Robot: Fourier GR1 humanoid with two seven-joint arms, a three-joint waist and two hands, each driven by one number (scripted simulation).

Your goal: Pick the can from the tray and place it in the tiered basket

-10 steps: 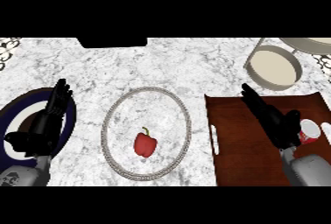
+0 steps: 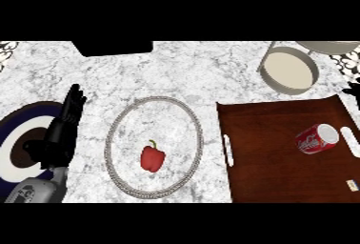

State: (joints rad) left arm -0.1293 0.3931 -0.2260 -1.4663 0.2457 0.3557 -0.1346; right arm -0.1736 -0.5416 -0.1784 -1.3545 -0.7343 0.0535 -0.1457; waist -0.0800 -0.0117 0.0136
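Right hand [image 2: 353, 89]: only black fingertips show at the right edge; open or curled, cannot tell. Nearer, the red cylindrical soda can [image 2: 317, 138] lies on its side on the dark brown wooden tray [image 2: 274, 167], long axis slanting. Left hand [image 2: 65, 125] rests open, well apart. Beyond: round grey tiered basket [image 2: 288, 71].

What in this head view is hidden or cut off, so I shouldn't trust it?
- Right hand: only dark fingertips show at the right edge; pose unreadable.
- Tiered basket: upper tier cut by the top edge.
- Tray: right side cut off.
- Can: label too small to read.
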